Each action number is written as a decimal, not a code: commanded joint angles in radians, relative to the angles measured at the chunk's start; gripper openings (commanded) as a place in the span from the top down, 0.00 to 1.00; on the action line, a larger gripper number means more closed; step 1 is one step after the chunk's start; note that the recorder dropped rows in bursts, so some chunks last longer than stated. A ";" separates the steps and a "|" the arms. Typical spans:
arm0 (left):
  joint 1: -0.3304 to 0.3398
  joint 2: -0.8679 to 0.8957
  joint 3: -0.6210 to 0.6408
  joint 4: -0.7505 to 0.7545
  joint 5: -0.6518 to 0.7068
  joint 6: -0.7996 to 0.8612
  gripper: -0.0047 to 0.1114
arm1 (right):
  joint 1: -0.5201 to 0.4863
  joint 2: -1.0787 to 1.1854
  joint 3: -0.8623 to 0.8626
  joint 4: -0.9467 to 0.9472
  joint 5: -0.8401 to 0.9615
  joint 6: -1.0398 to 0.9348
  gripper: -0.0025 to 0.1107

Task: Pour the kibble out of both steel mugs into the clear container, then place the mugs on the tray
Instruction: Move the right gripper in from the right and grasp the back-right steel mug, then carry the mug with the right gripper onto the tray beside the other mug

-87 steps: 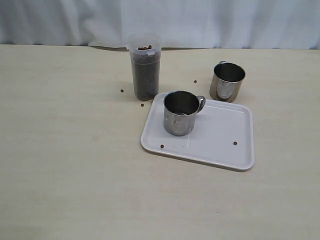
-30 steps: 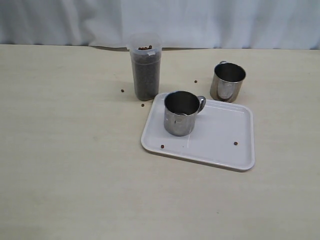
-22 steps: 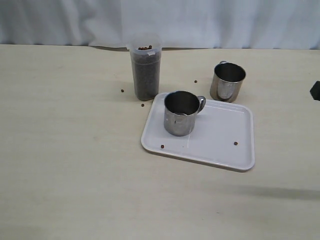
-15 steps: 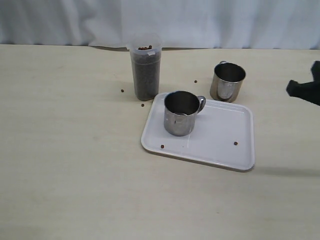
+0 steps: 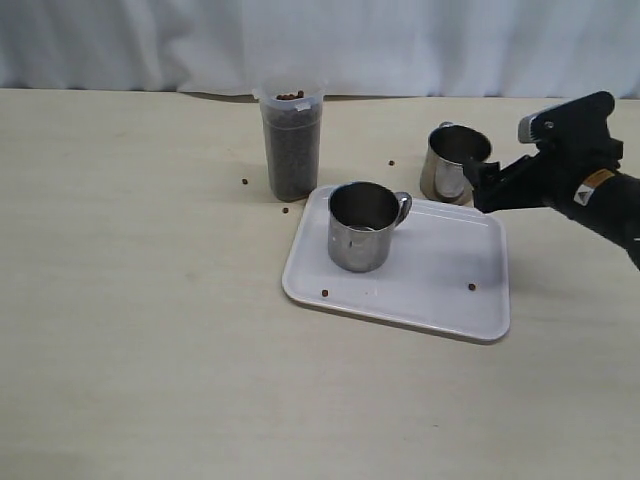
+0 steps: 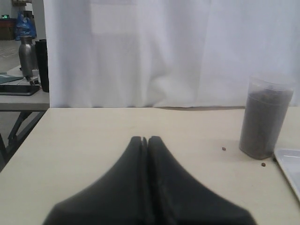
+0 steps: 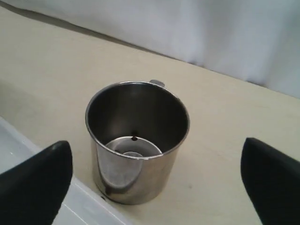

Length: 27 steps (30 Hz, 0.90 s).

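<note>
Kibble (image 5: 291,165) fills the clear container (image 5: 290,108)
One steel mug (image 5: 360,240) stands upright on the white tray (image 5: 432,288); the other mug (image 5: 452,172) stands just past its far edge

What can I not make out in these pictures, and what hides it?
- Exterior view: the left fingers are outside the frame; the right fingers cover part of the steel mug off the tray.
- Left wrist view: the tray is cut by the edge; both mugs are out of the picture.
- Right wrist view: the mug's own wall hides most of its handle.
</note>
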 commanded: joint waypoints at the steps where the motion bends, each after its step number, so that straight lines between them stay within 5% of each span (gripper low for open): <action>1: -0.002 -0.003 0.003 -0.005 -0.013 -0.003 0.96 | 0.000 0.072 -0.069 -0.039 -0.001 0.085 0.01; 8: -0.002 -0.003 0.003 -0.005 -0.013 -0.003 0.96 | 0.071 0.211 -0.226 -0.085 0.009 0.109 0.01; 15: -0.002 -0.003 0.003 -0.005 -0.013 -0.003 0.96 | 0.074 0.285 -0.283 0.086 0.026 0.106 0.01; 27: -0.002 -0.003 0.003 -0.005 -0.013 -0.003 0.96 | 0.076 0.354 -0.361 0.073 0.021 0.086 0.01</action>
